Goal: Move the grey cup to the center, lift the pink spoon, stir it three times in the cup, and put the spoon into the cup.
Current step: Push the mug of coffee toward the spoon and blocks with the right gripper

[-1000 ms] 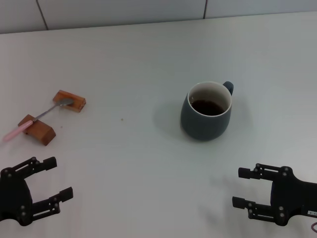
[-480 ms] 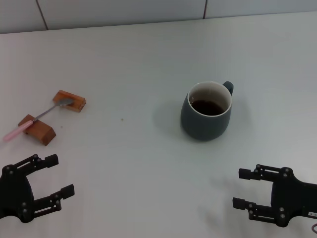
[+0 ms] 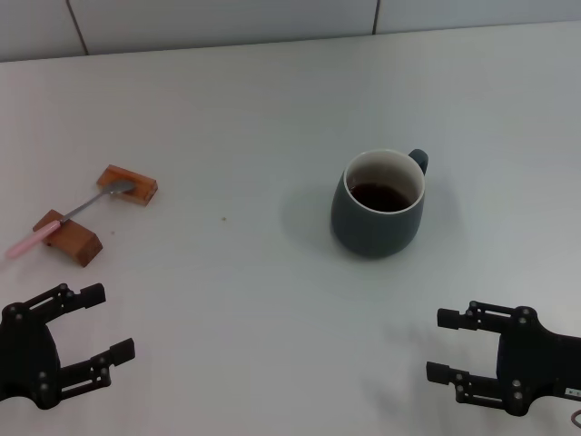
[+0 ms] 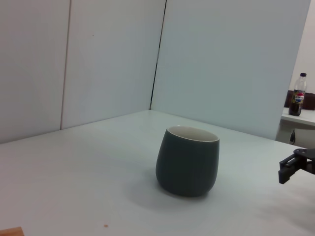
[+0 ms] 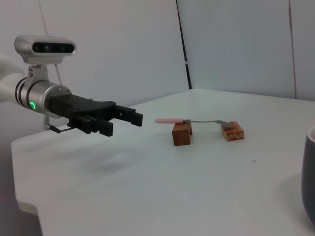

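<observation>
The grey cup (image 3: pixel 379 203) stands upright on the white table, right of centre, with dark liquid inside and its handle to the far right. It also shows in the left wrist view (image 4: pixel 187 161) and at the edge of the right wrist view (image 5: pixel 310 172). The pink spoon (image 3: pixel 68 214) lies across two brown wooden blocks at the left, pink handle toward the left edge; it also shows in the right wrist view (image 5: pixel 189 121). My left gripper (image 3: pixel 98 322) is open and empty near the front left. My right gripper (image 3: pixel 438 344) is open and empty near the front right.
Two brown wooden blocks (image 3: pixel 127 184) (image 3: pixel 68 236) hold the spoon up off the table (image 3: pixel 236 291). A tiled wall (image 3: pixel 227 18) runs along the far edge. A drink bottle (image 4: pixel 297 95) stands on another surface far off in the left wrist view.
My left gripper has shifted very slightly at the front left. The cup, the spoon and my right gripper have not moved.
</observation>
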{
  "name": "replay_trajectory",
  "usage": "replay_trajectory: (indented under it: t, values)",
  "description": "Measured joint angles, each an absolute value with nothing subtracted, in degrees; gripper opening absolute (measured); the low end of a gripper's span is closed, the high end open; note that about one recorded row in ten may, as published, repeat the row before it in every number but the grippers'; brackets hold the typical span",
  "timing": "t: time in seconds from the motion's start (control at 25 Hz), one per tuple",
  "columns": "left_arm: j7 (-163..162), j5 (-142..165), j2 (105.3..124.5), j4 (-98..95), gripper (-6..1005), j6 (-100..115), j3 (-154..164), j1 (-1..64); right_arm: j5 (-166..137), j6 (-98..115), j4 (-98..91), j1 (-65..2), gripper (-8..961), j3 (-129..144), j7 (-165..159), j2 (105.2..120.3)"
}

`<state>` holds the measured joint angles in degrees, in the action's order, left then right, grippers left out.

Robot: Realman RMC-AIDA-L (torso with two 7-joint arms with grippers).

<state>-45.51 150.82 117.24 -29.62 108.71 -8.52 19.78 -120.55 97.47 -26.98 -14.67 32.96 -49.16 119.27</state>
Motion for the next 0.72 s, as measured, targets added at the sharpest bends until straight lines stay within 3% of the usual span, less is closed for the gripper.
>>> replay_trajectory:
  t: [0.72]
  values:
    - [-45.3,150.7,117.19,-29.6,814,108.9,-8.5,19.7,-119.8,97.9,-26.8,-14.1,703,30.6,-48.8,119.23]
